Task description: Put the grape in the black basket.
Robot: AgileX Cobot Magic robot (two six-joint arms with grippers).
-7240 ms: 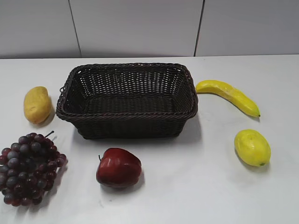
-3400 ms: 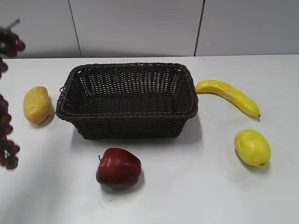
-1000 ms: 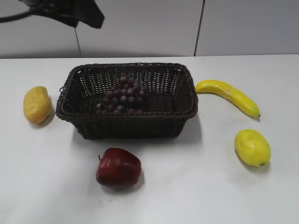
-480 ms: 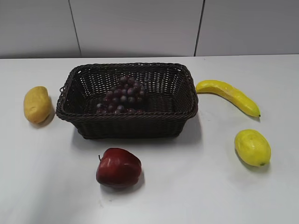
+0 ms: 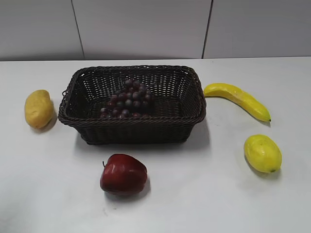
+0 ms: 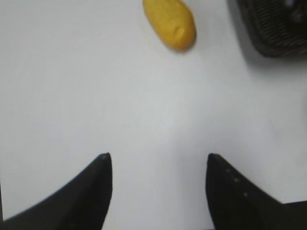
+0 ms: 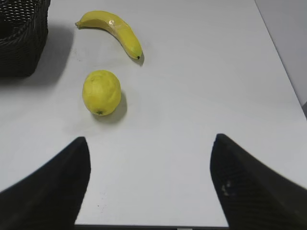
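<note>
Since the first picture the grape (image 5: 127, 100) has moved from the front left of the surface (image 5: 194, 194) into the black basket (image 5: 132, 127), and the dark arm seen a second ago at the upper left has gone from the exterior view.

In the exterior view the bunch lies inside the basket, left of its middle, resting on the woven floor near the front wall. A yellow-orange mango (image 5: 39, 108) sits just left of the basket, apart from it. A red apple (image 5: 123, 174) stands in front of the basket. To the right lie a banana (image 5: 237, 100) near the basket's far right corner and a lemon (image 5: 262, 153) nearer the camera.

In the left wrist view the left gripper (image 6: 158, 177) hangs above bare surface, its two dark fingers (image 6: 98, 187) spread wide with nothing between them. The mango (image 6: 170, 23) is at the top, and a corner of the basket (image 6: 268, 33) shows at the upper right.

In the right wrist view the right gripper (image 7: 149, 182) also has its fingers (image 7: 240, 187) spread apart and empty. The lemon (image 7: 101, 92) and banana (image 7: 113, 30) lie ahead of it, with the basket's corner (image 7: 21, 40) at the upper left.
</note>
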